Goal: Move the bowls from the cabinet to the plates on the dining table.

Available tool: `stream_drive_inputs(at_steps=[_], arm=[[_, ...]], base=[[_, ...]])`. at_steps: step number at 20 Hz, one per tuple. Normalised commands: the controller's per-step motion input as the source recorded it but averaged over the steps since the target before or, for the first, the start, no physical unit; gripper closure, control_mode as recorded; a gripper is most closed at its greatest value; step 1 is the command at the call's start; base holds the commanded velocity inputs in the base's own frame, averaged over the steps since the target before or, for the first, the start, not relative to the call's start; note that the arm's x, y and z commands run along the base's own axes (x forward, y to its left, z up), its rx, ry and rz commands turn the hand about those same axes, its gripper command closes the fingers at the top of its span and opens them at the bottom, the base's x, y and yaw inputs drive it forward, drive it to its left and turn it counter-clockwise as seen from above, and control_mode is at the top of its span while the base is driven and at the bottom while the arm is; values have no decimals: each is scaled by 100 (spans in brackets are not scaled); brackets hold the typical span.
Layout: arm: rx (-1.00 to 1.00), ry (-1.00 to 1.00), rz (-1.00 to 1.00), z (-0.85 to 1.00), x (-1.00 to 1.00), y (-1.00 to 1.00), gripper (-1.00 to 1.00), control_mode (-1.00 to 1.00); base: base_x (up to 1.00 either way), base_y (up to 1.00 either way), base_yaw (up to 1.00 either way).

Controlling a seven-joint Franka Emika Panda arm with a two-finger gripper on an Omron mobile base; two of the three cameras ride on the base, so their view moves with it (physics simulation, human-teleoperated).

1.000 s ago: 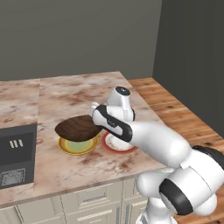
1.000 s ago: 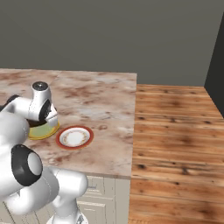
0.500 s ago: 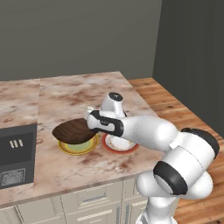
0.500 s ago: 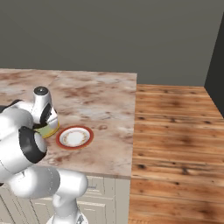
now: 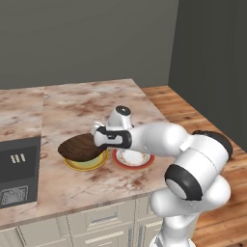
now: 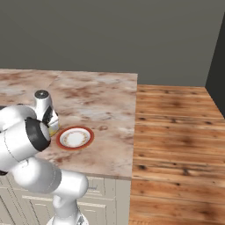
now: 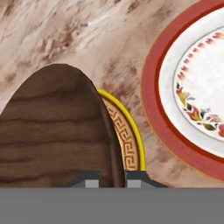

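The end effector (image 5: 99, 140) has come down over the last second, still pinching the rim of the wooden bowl (image 5: 81, 147), which now sits low over the yellow-rimmed plate (image 5: 87, 164) directly beneath it on the desk (image 5: 72, 113). The red-rimmed plate (image 5: 132, 158) just beside it is bare. By my judgement release is near, with the second bowl yet to be delivered.

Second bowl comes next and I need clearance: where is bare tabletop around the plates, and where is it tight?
Bare table stretches behind both plates to the far edge, and right of the red plate. Tight spot: yellow plate and red plate sit nearly rim to rim, the gripper holding the wooden bowl there.
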Motion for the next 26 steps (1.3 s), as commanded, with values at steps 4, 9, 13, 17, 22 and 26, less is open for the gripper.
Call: stream_drive_inputs(at_steps=[4, 9, 13, 17, 22, 26], arm=[[-1, 0, 0, -16, 19, 6, 100, -100], [0, 0, 0, -13, 15, 11, 100, -100], [-1, 0, 0, -14, 15, 12, 100, -100], [0, 0, 0, -10, 6, 12, 100, -100], [0, 0, 0, -1, 0, 1, 100, -100], [0, 0, 0, 0, 0, 0, -100, -100]], base=[[0, 0, 0], [0, 0, 0], [0, 0, 0], [0, 0, 0], [0, 0, 0], [0, 0, 0]])
